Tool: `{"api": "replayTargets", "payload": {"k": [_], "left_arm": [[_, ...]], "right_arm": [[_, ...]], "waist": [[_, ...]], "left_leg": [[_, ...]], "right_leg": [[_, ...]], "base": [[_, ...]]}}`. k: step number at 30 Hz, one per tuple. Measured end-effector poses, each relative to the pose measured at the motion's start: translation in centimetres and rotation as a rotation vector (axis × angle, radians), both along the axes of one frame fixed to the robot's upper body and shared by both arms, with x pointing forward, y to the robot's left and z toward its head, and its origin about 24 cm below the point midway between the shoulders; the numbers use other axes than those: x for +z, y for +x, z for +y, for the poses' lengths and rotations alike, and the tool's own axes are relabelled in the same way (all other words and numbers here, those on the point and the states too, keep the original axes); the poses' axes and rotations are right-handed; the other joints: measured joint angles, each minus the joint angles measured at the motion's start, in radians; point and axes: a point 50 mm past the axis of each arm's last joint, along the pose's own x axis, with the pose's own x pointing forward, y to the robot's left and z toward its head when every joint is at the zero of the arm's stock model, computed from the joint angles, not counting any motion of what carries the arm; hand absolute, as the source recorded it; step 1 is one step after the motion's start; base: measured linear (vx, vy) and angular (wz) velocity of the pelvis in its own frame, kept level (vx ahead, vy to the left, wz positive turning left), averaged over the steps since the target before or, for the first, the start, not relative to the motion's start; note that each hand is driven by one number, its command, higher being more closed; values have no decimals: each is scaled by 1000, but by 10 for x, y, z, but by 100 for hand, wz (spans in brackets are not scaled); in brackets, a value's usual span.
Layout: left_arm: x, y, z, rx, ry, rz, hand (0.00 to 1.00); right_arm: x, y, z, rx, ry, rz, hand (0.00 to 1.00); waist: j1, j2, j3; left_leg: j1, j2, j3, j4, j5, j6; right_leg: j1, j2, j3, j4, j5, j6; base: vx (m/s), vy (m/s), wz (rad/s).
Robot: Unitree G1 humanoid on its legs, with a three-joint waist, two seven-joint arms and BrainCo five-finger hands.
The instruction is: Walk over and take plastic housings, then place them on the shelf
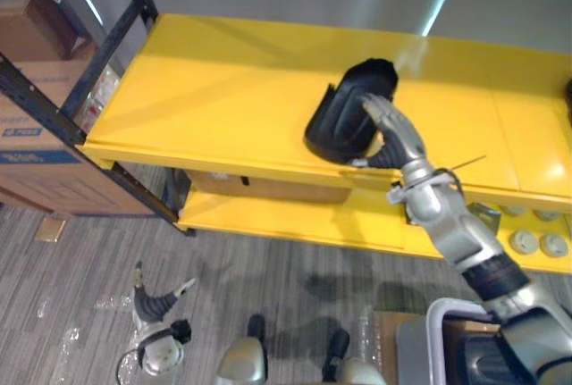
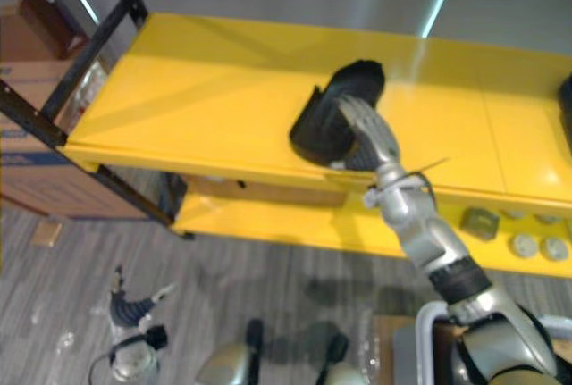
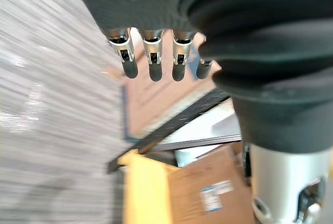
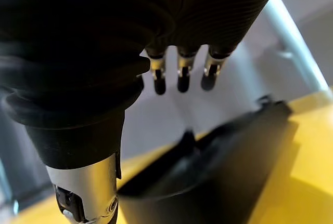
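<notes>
A black plastic housing (image 1: pixel 342 115) lies on the top yellow shelf (image 1: pixel 206 99), near its front edge. My right hand (image 1: pixel 391 128) reaches up from the lower right and is at the housing's right side with straight fingers, not curled round it. In the right wrist view the fingers (image 4: pixel 180 76) point out above the housing (image 4: pixel 223 172) with a gap between. My left hand (image 1: pixel 154 305) hangs low at the lower left over the grey floor, its fingers (image 3: pixel 151 60) relaxed and holding nothing.
Cardboard boxes (image 1: pixel 36 135) stand left of the shelf's dark steel upright (image 1: pixel 98 54). The lower yellow shelf carries small grey round parts (image 1: pixel 536 242). Another dark object (image 1: pixel 568 90) sits at the top shelf's right edge. A white-rimmed bin (image 1: pixel 442 331) is at the lower right.
</notes>
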Motion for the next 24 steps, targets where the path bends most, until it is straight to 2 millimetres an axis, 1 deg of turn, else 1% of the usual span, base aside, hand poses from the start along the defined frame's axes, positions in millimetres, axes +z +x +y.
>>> {"api": "replayTargets", "payload": {"k": [2,4,5,7,8,11,15,19,22,24], "left_arm": [[-2,-4,1,4,-1,13,0],[-7,-8,2,11,-11,37,0],[-8,-9,2,12,-15,41,0],[-7,-9,3,12,-26,37,0],[-8,-10,5,26,-43,31,0],[-7,-11,8,36,-42,28,0],[-6,-12,10,47,-44,23,0],[-6,-11,9,37,-49,22,0],[-6,-10,9,37,-51,17,0],[-5,-9,9,37,-52,14,0]], "right_arm": [[4,2,4,12,-81,-12,0],[13,9,6,3,-164,-27,0],[19,13,3,-10,-199,-31,0],[32,20,-11,-67,-266,-39,0],[38,23,-16,-86,-284,-39,0],[49,25,-23,-107,-295,-29,0],[51,31,-32,-121,-282,74,0],[44,37,-45,-124,-235,285,0],[36,40,-57,-151,-229,409,0],[34,42,-61,-159,-229,467,0]], "waist": [[5,-5,4],[6,-9,6],[9,-12,10],[28,-25,20],[30,-33,24],[30,-44,29],[34,-45,30],[43,-45,30],[54,-45,30],[55,-45,30]], "left_leg": [[-1,1,-1,0,0,0],[-1,0,-2,0,0,0],[-1,0,-4,-1,0,0],[-4,1,-8,-1,0,0],[-7,1,-11,-1,0,-1],[-21,0,-24,2,0,-1],[-23,-3,-32,5,0,-1],[-25,-1,-32,10,-1,-2],[-26,2,-31,15,-3,-4],[-31,4,-32,21,-3,-4]], "right_leg": [[0,0,-1,0,-1,0],[0,0,-3,0,-1,0],[1,1,-3,0,-1,0],[1,2,-6,0,-3,-1],[1,3,-12,0,-4,-1],[-3,2,-27,0,-5,-1],[0,1,-31,0,-5,-2],[0,2,-30,0,-5,-2],[0,5,-29,0,-6,-3],[-2,6,-29,0,-7,-4]], "base": [[0,0,0],[0,0,0],[0,0,0],[-4,4,7],[5,1,10],[13,5,14],[28,20,7],[0,0,0],[-32,-1,-3],[-42,-1,0]]}}
